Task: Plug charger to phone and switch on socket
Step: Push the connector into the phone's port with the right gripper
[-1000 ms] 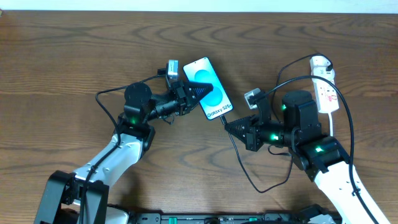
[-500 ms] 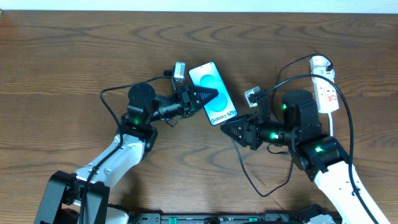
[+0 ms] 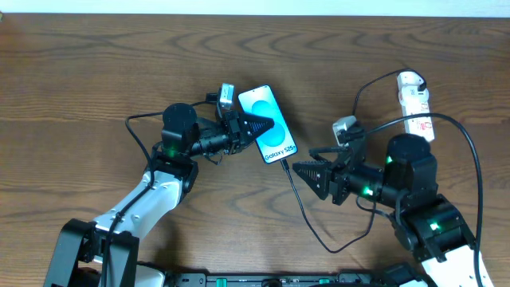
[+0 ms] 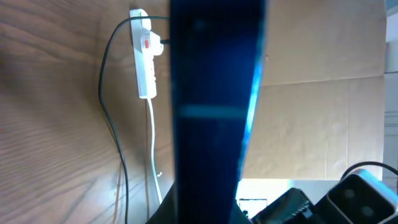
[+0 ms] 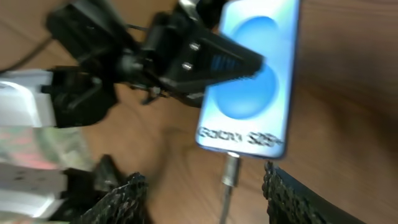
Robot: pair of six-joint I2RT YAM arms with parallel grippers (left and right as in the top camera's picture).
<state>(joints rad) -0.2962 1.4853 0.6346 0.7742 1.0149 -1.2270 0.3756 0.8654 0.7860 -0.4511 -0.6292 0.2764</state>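
Holding the phone [image 3: 279, 142] in my left fingers [image 3: 263, 124], I have them closed across its blue screen, one black finger lying over the round swirl in the overhead view. The left wrist camera sees the phone only as a dark blue slab, edge-on, so I cannot tell whether its underside touches the tabletop [image 3: 96, 80]. The charger [image 5: 231, 171] now sits with its plug tip in the phone's bottom edge, just under the "Galaxy S25+" text. From there its thin black cable runs down over the wood, loops below my right arm and climbs towards the socket [image 3: 416, 108]. My right fingers [image 5: 204, 193] are spread wide and hold nothing: one stands on each side of the plug, both clear of it. Half a second ago they were close up against the phone's lower end. Since then they have drawn back to the right, and the whole right arm has shifted right and down with them. That covers more of the socket, which lies well apart at the far right with its thick white cord. The phone itself has moved a little to the left and down compared with half a second ago. My left fingers keep the same hold across the screen.
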